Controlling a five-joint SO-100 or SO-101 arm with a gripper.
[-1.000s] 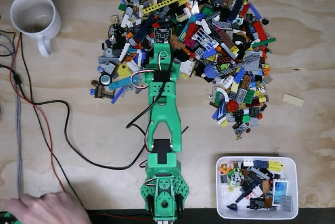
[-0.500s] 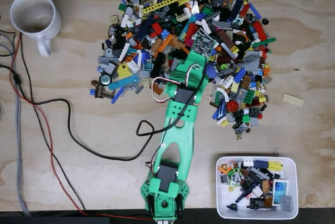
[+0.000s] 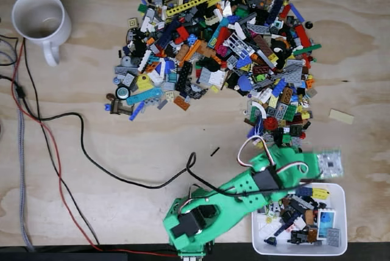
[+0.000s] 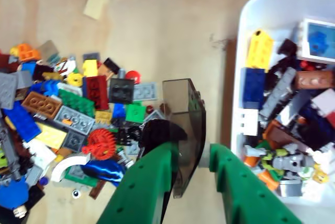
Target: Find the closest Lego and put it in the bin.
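Note:
My green gripper (image 3: 317,169) hangs at the far rim of the white bin (image 3: 342,212), between it and the pile. In the wrist view the gripper (image 4: 193,156) is shut on a dark smoky translucent Lego piece (image 4: 184,110), held over bare wood just left of the bin's wall (image 4: 236,77). The bin holds several loose Legos. A big heap of mixed Legos (image 3: 225,47) covers the far middle of the table, and its near edge (image 4: 78,114) lies left of the green fingers (image 4: 152,182).
A white mug (image 3: 39,20) stands at the far left. Black and red cables (image 3: 73,151) trail across the left of the wooden table. A loose tan plate (image 3: 341,116) lies right of the heap, and a tiny black part (image 3: 214,150) lies alone on the wood.
The arm swung from the heap's middle to the right and up to the bin's far rim. A person's hand at the lower left is gone.

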